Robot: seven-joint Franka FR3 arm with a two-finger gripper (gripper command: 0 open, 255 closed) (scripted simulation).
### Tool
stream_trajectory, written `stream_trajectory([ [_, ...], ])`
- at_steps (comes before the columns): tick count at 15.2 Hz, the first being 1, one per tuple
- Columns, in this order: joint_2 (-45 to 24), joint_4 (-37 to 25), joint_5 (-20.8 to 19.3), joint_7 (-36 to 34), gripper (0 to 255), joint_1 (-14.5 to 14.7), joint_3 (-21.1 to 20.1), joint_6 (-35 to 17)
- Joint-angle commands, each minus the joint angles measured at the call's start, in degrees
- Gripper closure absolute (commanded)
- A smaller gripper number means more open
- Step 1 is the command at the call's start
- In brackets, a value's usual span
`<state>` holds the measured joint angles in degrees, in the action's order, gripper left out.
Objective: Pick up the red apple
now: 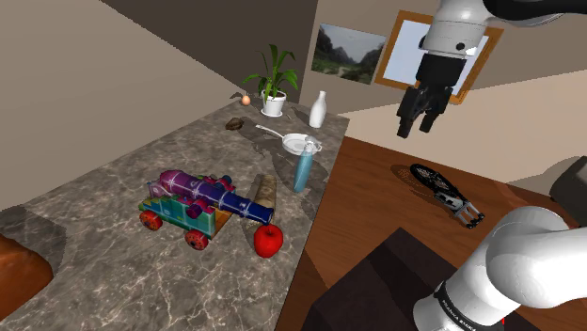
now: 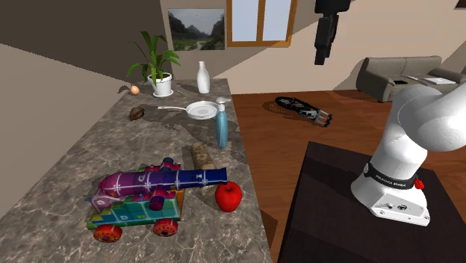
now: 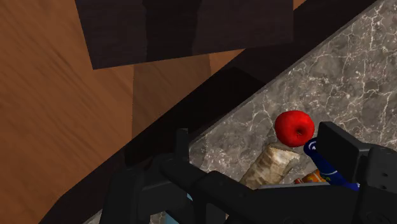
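Counter (image 1: 85,202): one flat slab of grey-brown stone with pale veins; it runs along the shoulder view's left.
Toy cannon (image 1: 198,202): one. It has a cylindrical barrel shading from purple to blue on a many-coloured carriage. You can count two red wheels in the shoulder view.
Log (image 1: 264,191): one short, rough brown cylinder, lying flat beside the barrel.
Red apple (image 1: 268,241): one, round, smooth and glossy. You find it on the counter close to the edge above the floor, just beside the cannon's blue muzzle.
Pan (image 1: 296,143): one, white and round, with a long thin handle.
Bottle (image 1: 303,169): one, slim and blue, standing upright.
Vase (image 1: 319,110): one, white and smooth with a narrow neck, standing upright.
Floor (image 1: 376,188): brown wood with visible grain.
Claw (image 1: 418,130): one, all black. Your two fingers stand apart with a clear gap, clasping nothing and touching nothing. It hangs high over the wood floor, well apart from the apple.
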<state>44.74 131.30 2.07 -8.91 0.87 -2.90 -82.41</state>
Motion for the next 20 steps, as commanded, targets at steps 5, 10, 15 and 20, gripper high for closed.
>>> stream_trajectory([
  [5,-1.7,5.9,0.5,3.5,0,2.0,-0.4,-9.2],
  [10,-5.8,11.6,1.3,7.8,0,4.6,-1.0,-21.1],
  [15,-12.2,15.3,2.3,12.1,0,7.1,-1.8,-33.3],
  [20,-20.6,16.9,3.2,16.5,0,9.7,-2.8,-45.4],
])
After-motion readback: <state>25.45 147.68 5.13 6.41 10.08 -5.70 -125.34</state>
